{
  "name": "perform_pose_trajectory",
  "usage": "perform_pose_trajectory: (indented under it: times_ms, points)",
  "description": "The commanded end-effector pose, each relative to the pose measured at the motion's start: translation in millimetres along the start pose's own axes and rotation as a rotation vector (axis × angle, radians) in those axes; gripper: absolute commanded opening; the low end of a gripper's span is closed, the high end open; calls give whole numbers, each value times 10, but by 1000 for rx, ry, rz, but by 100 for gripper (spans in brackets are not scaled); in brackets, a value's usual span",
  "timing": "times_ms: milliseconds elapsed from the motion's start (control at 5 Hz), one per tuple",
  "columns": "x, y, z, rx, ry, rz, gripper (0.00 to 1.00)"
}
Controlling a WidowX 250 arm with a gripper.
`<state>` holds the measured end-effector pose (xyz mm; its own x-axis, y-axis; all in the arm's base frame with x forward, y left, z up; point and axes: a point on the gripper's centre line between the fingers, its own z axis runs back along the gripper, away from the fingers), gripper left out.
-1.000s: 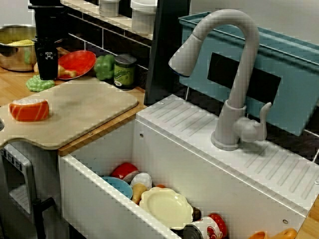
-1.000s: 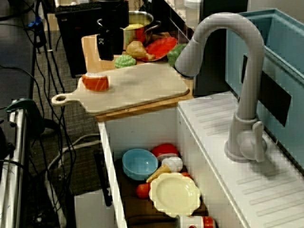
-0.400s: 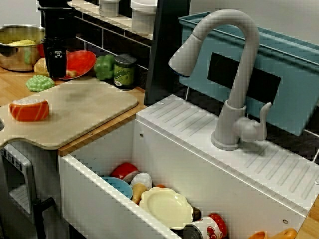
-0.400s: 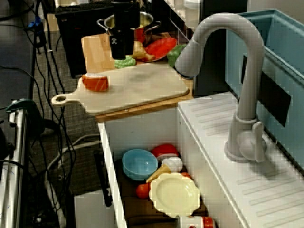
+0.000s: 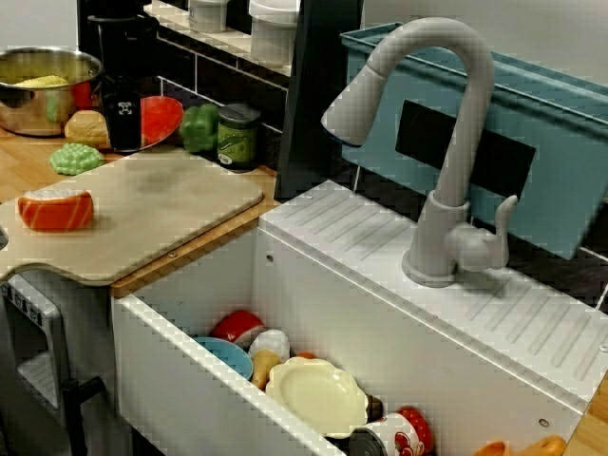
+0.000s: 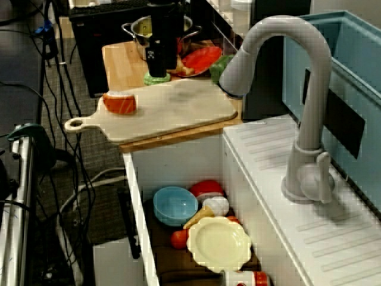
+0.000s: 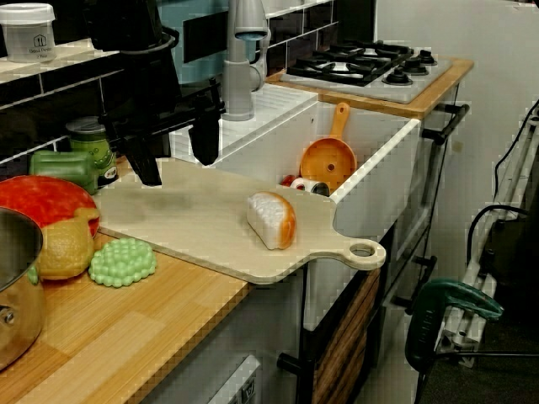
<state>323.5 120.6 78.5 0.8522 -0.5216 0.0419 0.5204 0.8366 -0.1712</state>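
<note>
My black gripper (image 7: 177,164) hangs open over the far edge of the pale cutting board (image 7: 194,220), with nothing between its fingers. In the close sink view the gripper (image 5: 123,141) stands in front of the left part of the red plate (image 5: 161,118). A green bumpy toy (image 5: 76,159) and a yellow-brown food piece (image 5: 87,126) sit just left of it. In the higher view along the counter the gripper (image 6: 158,70) is right above the green bumpy toy (image 6: 156,78). A salmon sushi piece (image 5: 56,209) lies near the board's handle end, well apart from the gripper.
A green pepper (image 5: 199,126) and a green can (image 5: 237,136) stand behind the board. A steel pot (image 5: 38,85) sits at the counter's far end. The grey faucet (image 5: 446,142) rises beside the white sink (image 5: 190,380), which holds a yellow plate (image 5: 316,394), a blue bowl (image 6: 175,205) and other toys.
The gripper has moved along the back of the counter toward the sink, from beside the pot to in front of the red plate. Nothing else has shifted.
</note>
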Motion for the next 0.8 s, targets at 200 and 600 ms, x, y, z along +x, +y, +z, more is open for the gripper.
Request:
perform_pose_trajectory:
  times_ms: [200,600]
  points:
    - [135,180,195,144,-41,-1,100]
    - [115,313,262,137,-85,35,100]
